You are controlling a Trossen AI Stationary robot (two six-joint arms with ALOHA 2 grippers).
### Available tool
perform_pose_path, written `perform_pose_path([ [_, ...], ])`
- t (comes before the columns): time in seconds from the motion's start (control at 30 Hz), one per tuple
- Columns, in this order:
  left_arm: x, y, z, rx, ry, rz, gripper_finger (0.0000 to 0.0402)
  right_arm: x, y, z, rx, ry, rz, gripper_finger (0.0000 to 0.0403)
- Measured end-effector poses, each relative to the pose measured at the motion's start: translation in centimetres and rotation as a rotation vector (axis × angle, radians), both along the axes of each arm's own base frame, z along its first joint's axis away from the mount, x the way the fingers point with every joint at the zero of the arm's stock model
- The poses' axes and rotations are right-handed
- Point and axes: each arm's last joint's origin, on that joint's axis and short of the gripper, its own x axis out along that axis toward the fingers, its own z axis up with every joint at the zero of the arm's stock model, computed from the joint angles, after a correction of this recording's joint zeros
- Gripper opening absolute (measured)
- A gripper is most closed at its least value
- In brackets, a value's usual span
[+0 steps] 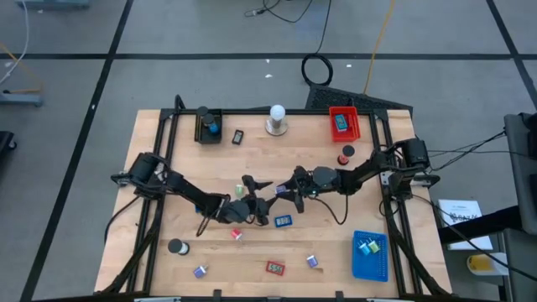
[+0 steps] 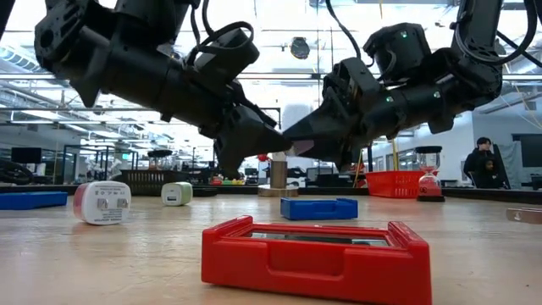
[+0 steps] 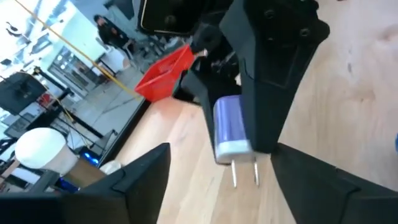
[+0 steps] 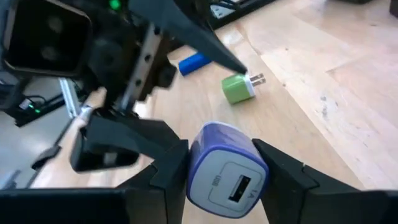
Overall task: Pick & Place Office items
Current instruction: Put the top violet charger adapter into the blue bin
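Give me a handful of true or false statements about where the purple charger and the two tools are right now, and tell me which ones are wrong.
1. The right tool is shut on the purple charger. True.
2. The left tool grips the charger too. False: its fingers stand open on either side of the prongs, not touching.
3. A green charger lies on the table. True.
4. The red tray sits at the table's near edge. False: it is at the far edge, right of the white ball.
5. The blue tray holds something. True: small items lie in it.
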Motion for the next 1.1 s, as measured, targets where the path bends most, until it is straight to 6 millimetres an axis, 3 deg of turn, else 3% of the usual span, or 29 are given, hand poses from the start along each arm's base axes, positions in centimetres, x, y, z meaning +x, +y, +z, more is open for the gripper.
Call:
perform_pose_path([
  [0.2, -1.4, 0.6, 0.8, -0.02, 0.022, 0.015, 0.028, -1.0, -0.2, 1.8, -0.064, 0.086, -0.026, 0.0142],
  [0.4, -3.8, 3.2, 0.9, -0.148, -0.049, 0.009, 0.0222, -3.7, -0.7, 5.1, -0.137, 0.216, -0.153, 0.0144],
  [0.57, -5.7, 6.0, 0.7, -0.321, -0.169, -0.059, 0.0167, -7.3, -0.7, 7.3, -0.163, 0.412, -0.376, 0.0142],
  [0.83, -6.5, 7.4, 0.5, -0.404, -0.21, -0.114, 0.0113, -11.1, 2.6, 10.4, -0.092, 0.61, -0.446, 0.0142],
  [1.1, -6.5, 7.3, 0.5, -0.401, -0.204, -0.12, 0.0108, -13.1, 7.1, 12.6, 0.115, 0.88, -0.361, 0.0142],
])
